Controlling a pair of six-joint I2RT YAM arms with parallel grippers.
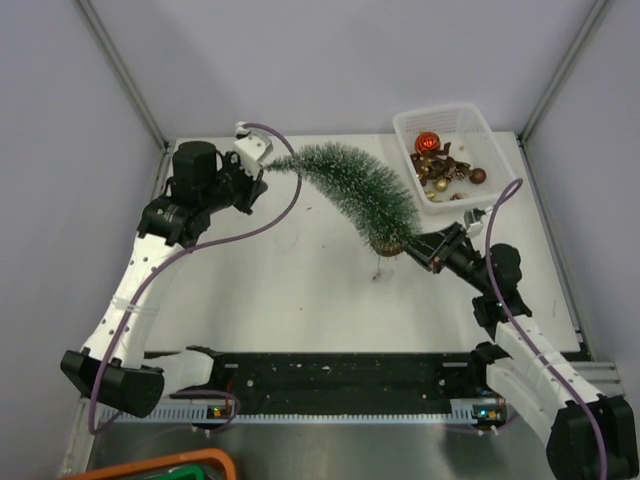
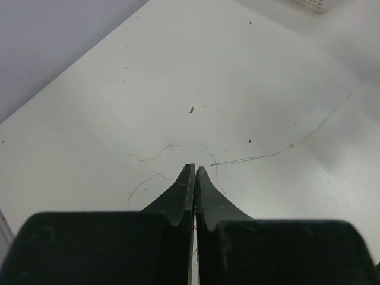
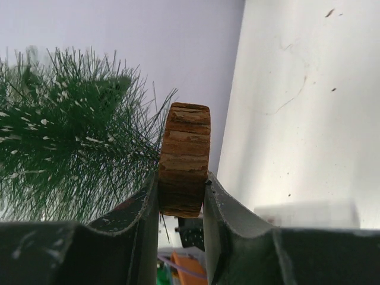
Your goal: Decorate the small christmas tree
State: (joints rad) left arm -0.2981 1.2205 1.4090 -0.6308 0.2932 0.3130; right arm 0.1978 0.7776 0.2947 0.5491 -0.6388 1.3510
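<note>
The small christmas tree (image 1: pixel 350 190) is held tilted above the table, its tip toward the back left and its wooden disc base (image 1: pixel 390 245) to the right. My right gripper (image 1: pixel 415 248) is shut on the disc's two flat faces. In the right wrist view the disc (image 3: pixel 184 148) sits edge-on between the jaws of the gripper (image 3: pixel 181 178), with green bristles (image 3: pixel 65 136) to its left. My left gripper (image 1: pixel 258 180) is by the tree's tip. In the left wrist view the gripper (image 2: pixel 195 167) is shut, and a thin thread (image 2: pixel 249 158) leads from its fingertips across the table. The tree is out of that view.
A white basket (image 1: pixel 470 120) at the back right holds red and brown baubles (image 1: pixel 428 143); its corner shows in the left wrist view (image 2: pixel 320 5). A small dark item (image 1: pixel 377 273) lies under the tree's base. Loose threads (image 2: pixel 148 155) lie on the table. A black rail (image 1: pixel 340 380) spans the near edge.
</note>
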